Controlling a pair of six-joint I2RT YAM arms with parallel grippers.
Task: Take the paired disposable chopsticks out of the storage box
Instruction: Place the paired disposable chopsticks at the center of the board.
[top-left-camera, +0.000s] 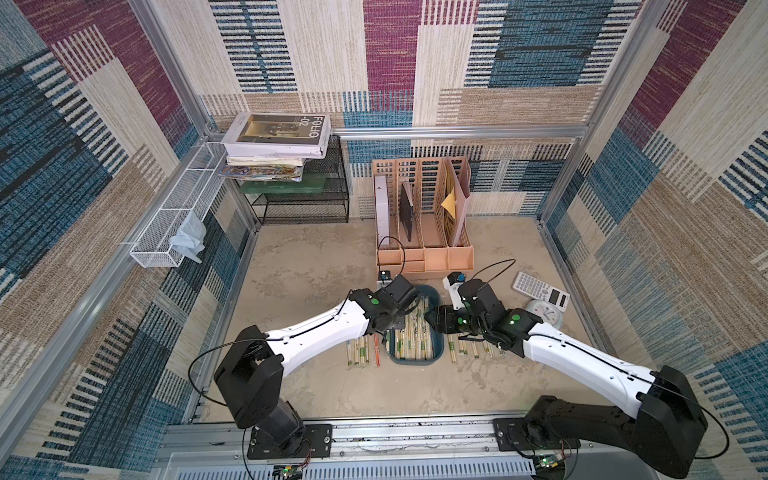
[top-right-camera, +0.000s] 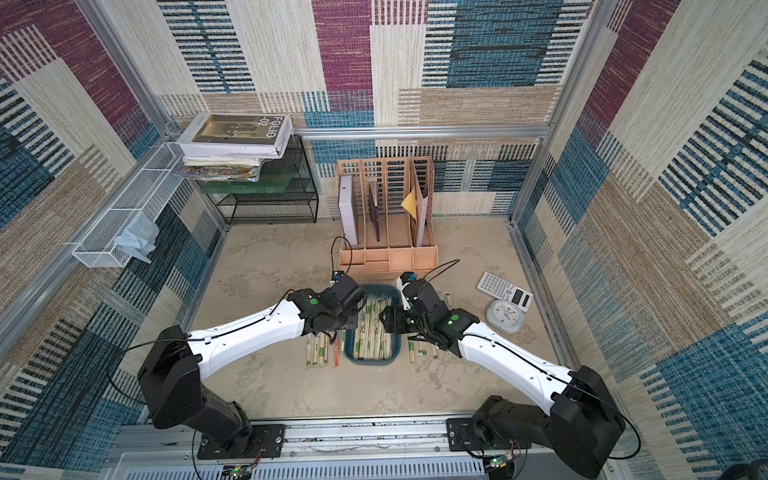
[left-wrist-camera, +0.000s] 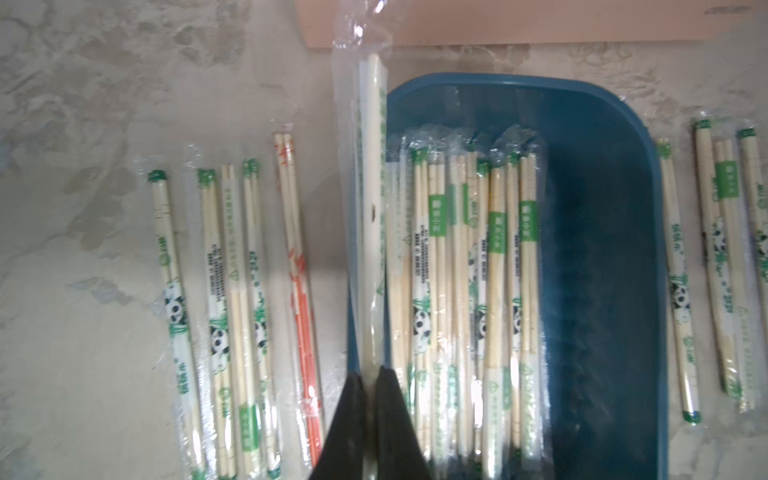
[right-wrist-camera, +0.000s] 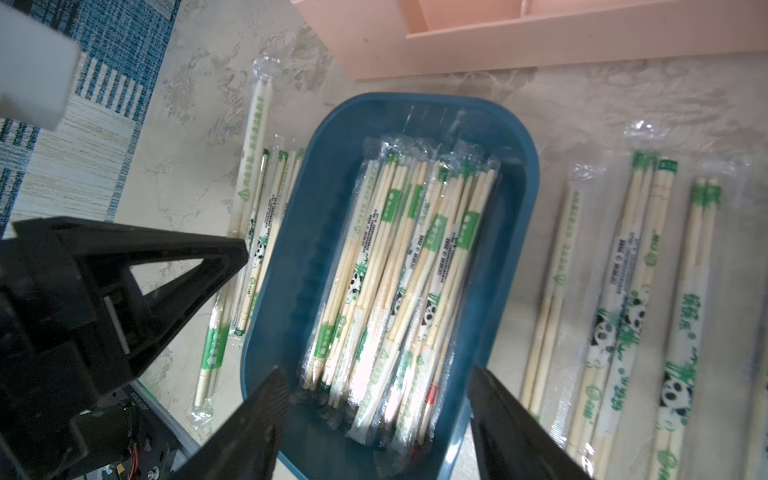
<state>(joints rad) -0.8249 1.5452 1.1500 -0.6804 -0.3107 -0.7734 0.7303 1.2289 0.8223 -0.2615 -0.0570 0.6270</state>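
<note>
1. The storage box (top-left-camera: 411, 361), a dark teal tray, stands in the middle of the table (top-left-camera: 316, 282), just on the near side of the peach file organizer (top-left-camera: 424, 259).
2. Most of the paired disposable chopsticks (right-wrist-camera: 407, 270) lie inside this box as one bundle in clear wrappers, with green bands and panda prints. The bundle lies toward the left side of the box.
3. The left gripper (left-wrist-camera: 371, 374) has its two black fingers pressed together on one wrapped pair (left-wrist-camera: 370, 208). This pair runs along over the left rim of the box, and its far end points toward the organizer.
4. The right gripper (right-wrist-camera: 378, 370) hangs over the box from its right side. Its fingers are spread wide and pinch nothing; the bundle shows between them. They do not touch the wrappers.
5. The left row of pairs (left-wrist-camera: 216, 291) lies flat on the table just left of the box, and one of them is the orange-red pair (left-wrist-camera: 299, 291). The right row of pairs (right-wrist-camera: 623, 291) lies just right of the box.
6. A calculator (top-left-camera: 540, 289) and a small round clock (top-left-camera: 544, 316) lie further right and touch each other.
7. At the far left a black mesh rack (top-left-camera: 303, 195) carries a stack of books (top-left-camera: 276, 137).
</note>
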